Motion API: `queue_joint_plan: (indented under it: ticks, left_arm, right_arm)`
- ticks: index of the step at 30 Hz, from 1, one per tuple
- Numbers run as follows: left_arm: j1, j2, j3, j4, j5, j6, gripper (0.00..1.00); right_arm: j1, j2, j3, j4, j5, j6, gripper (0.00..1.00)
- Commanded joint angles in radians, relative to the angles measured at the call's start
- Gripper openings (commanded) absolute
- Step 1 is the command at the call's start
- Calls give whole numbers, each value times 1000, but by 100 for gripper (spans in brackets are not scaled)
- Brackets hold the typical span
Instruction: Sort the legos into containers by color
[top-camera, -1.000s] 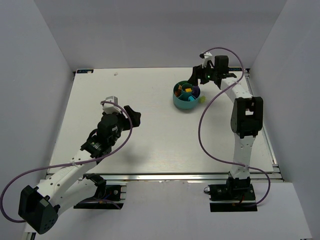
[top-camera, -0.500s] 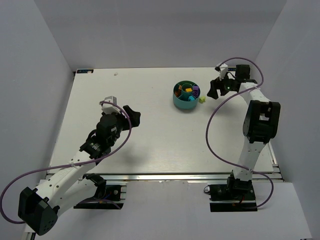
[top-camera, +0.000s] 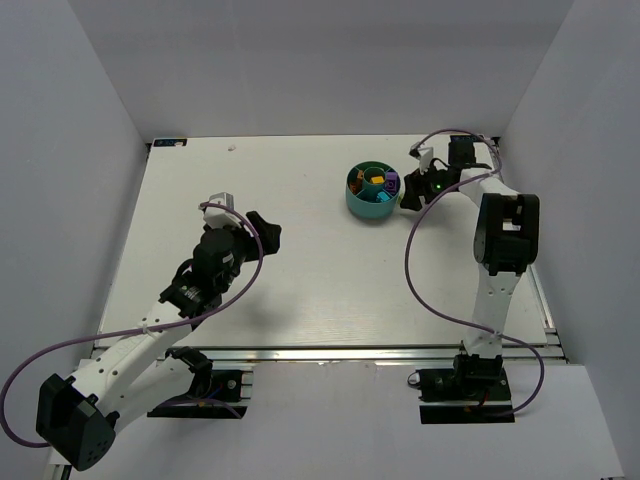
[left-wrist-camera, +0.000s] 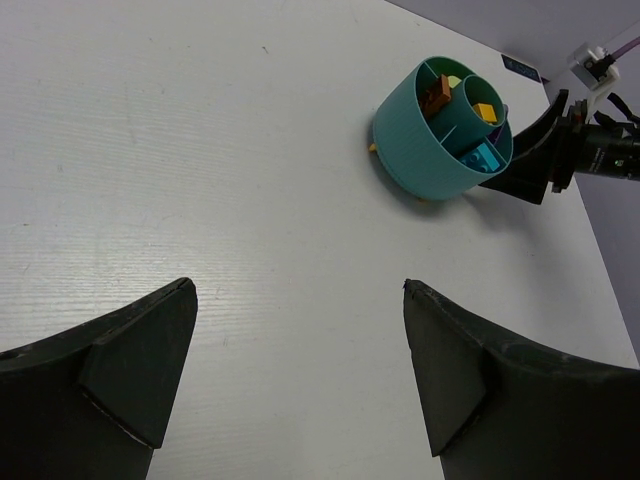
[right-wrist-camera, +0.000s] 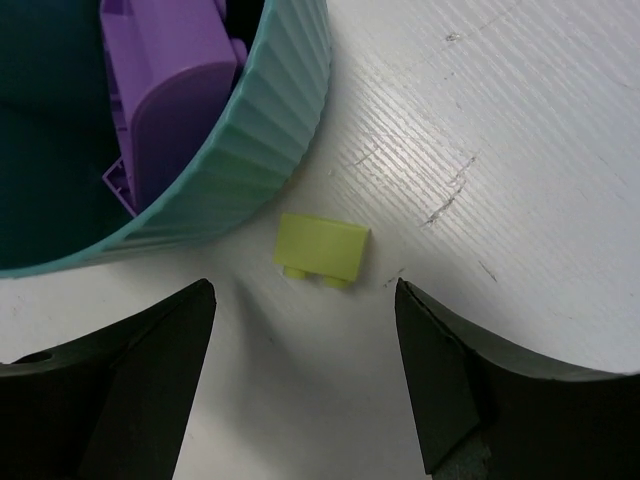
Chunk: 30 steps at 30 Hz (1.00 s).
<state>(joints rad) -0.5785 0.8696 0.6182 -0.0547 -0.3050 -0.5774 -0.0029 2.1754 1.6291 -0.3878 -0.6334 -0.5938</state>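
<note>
- right gripper (right-wrist-camera: 302, 290) spread wide, empty, over lime lego (right-wrist-camera: 322, 248).
- lime lego lies just outside teal bowl (right-wrist-camera: 270, 150), at its 3 o'clock.
- left gripper (left-wrist-camera: 298, 290) gapes empty.

L arm (top-camera: 130, 355) & R arm (top-camera: 490, 295): white links, blk joints, looping purple cables (top-camera: 406, 262).

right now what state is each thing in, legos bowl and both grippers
teal bowl: upright, holding legos
lime green lego: loose on the table, outside the teal bowl
purple lego: in a teal bowl compartment
left gripper: fingers open, empty
right gripper: fingers open, empty, aimed at the lime green lego
</note>
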Motion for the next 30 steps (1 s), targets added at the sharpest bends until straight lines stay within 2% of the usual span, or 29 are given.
queue_joint_plan:
  ticks: [1, 8, 12, 16, 21, 26, 30]
  left_arm:
    - [3, -4, 38, -23, 0, -6, 93]
    - [3, 14, 58, -37, 0, 1, 93]
    - [3, 23, 69, -37, 0, 4, 93]
    - [3, 23, 69, -33, -2, 5, 93]
    - [3, 23, 63, -30, 0, 4, 93]
    - [3, 17, 58, -22, 0, 5, 93]
    - [3, 6, 55, -25, -3, 4, 93]
  right_arm:
    - [35, 12, 57, 64, 32, 48, 77]
    - [63, 58, 100, 84, 72, 69, 72]
    - [69, 69, 112, 72, 86, 61, 55]
    - [69, 66, 103, 69, 106, 48, 51]
    - [67, 49, 91, 55, 116, 38, 31]
    - [58, 17, 75, 58, 103, 43, 19]
    - [41, -35, 71, 76, 75, 84, 14]
